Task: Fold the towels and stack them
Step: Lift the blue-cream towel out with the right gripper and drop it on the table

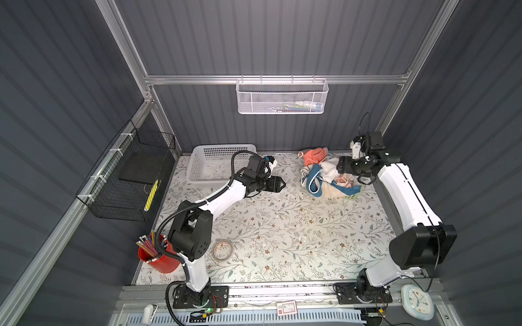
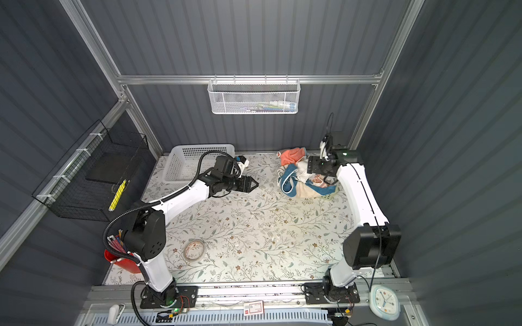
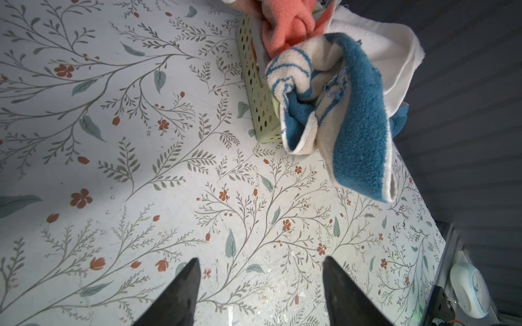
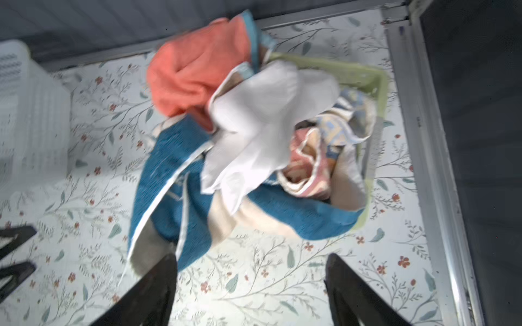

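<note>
- My left gripper sits over the bare floral tabletop, left of the heap, its black fingers spread wide and empty.
- My right gripper hangs above the heap at the far right, fingers wide apart, gripping nothing.
- All four towels lie crumpled in a pale green perforated plastic basket.
- The blue terry towel with cream border spills over its left rim onto the table.
- The coral-orange towel is on the far side, the plain white towel on top, and the orange-and-blue lettered towel to the right.
- A white slatted plastic basket stands far left, well apart.
</note>
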Available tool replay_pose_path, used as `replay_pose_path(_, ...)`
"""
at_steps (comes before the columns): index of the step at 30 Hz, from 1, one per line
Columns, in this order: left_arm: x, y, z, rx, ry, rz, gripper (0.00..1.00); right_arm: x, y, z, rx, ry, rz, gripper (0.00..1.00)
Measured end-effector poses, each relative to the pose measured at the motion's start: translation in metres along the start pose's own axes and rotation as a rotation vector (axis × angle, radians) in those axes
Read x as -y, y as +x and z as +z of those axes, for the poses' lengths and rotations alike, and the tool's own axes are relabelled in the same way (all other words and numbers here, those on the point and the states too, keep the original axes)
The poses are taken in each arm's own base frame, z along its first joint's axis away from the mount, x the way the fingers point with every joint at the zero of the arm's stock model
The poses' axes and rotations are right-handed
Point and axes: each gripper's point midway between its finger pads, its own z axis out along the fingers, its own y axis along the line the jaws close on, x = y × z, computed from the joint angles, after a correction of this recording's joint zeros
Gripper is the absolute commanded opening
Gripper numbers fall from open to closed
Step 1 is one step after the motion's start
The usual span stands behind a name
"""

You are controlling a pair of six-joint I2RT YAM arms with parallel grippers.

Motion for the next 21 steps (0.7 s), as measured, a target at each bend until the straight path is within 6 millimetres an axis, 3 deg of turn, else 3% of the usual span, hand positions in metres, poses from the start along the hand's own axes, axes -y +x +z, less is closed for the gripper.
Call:
replay_pose_path(3, -0.003, 0.006, 0.001, -0.011, -0.01, -0.006, 0.71, -0.055, 0.03, 0.013, -0.077, -0.07, -0.093, 0.91)
replay_pose_path(5, -0.011, 0.016, 0.003, -0.031, -0.036, -0.017, 0.73, -0.082, 0.054, 0.03, -0.145, -0.087, -0.14, 0.94)
replay_pose_path(9, -0.025, 0.046, 0.005, -0.085, -0.075, -0.052, 0.74, -0.097, 0.09, 0.065, -0.259, -0.037, -0.198, 0.93)
replay_pose_path(10, -0.027, 0.054, 0.004, -0.098, -0.084, -0.063, 0.74, -0.095, 0.094, 0.074, -0.278, -0.012, -0.21, 0.83)
replay_pose_path(14, -0.029, 0.074, -0.008, -0.117, -0.097, -0.082, 0.74, -0.074, 0.098, 0.104, -0.312, 0.121, -0.262, 0.3)
replay_pose_path(17, -0.023, 0.075, -0.015, -0.109, -0.089, -0.08, 0.74, -0.063, 0.087, 0.104, -0.275, 0.187, -0.308, 0.05)
replay_pose_path(18, -0.02, 0.074, -0.016, -0.104, -0.085, -0.075, 0.74, -0.062, 0.081, 0.099, -0.248, 0.198, -0.323, 0.0)
replay_pose_path(21, -0.015, 0.071, -0.018, -0.094, -0.077, -0.066, 0.74, -0.063, 0.045, 0.064, -0.092, 0.196, -0.335, 0.0)
